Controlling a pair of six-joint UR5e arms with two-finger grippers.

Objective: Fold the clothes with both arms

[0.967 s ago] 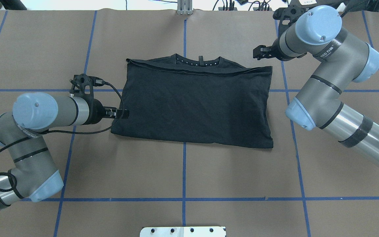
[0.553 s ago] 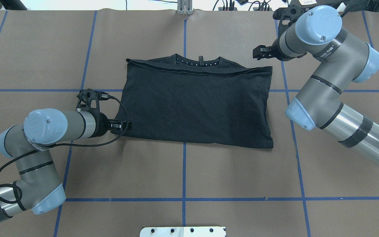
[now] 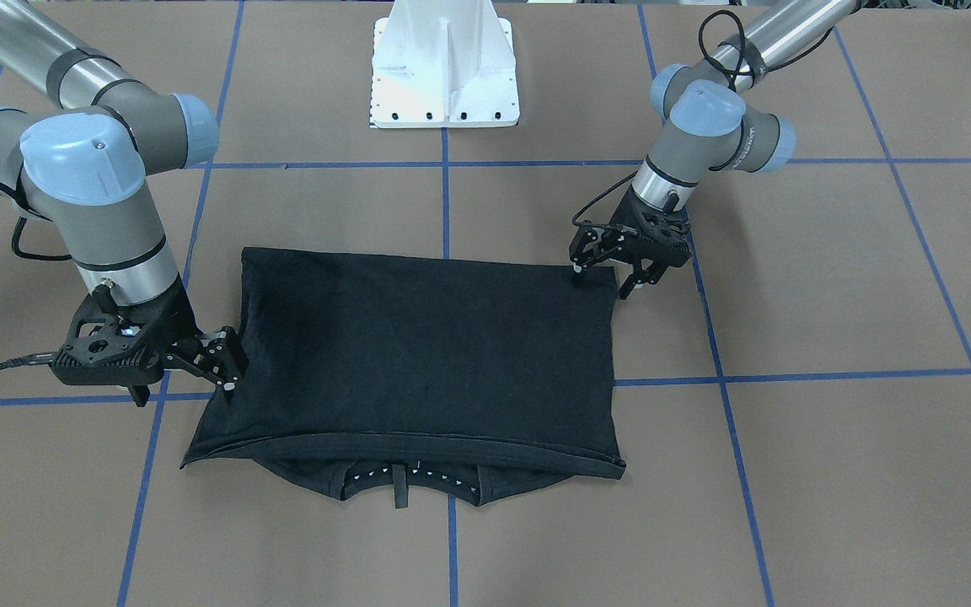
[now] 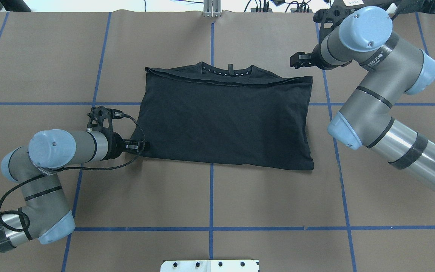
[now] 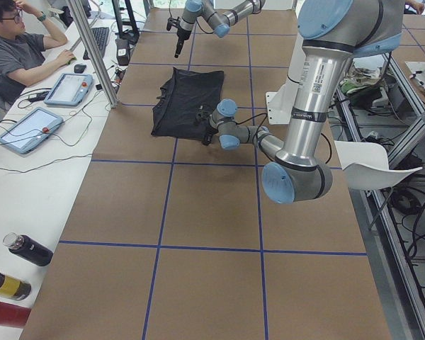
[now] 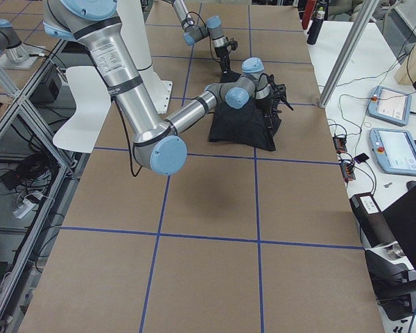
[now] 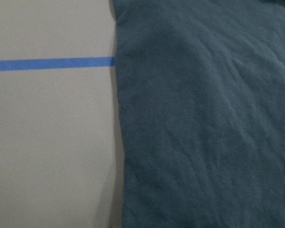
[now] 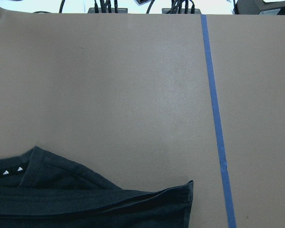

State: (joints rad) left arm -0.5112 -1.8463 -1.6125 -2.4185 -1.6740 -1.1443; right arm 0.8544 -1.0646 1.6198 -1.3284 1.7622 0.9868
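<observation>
left fingers (image 4: 142, 144) shifted to T-shirt (image 4: 225, 121) near-left corner | right arm (image 4: 368, 102) unmoved

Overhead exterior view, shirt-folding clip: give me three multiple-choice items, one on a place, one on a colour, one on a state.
1. Where is the left arm's black two-finger hand?
A. At the corner of the black fabric T-shirt nearest the robot, on its left
B. Over the shirt's middle
C. Far off, at the table's edge

2. What colour are the tape lines on the brown paper-covered table?
A. Red
B. Blue
C. Yellow

3. How does the T-shirt lie?
A. Hanging in the air
B. Balled up
C. Folded flat on the table

Answers: 1 A, its fingers stand at that corner. 2 B, the grid lines show blue. 3 C, it lies as a flat rectangle, the collar peeking out at the edge away from the robot.
</observation>
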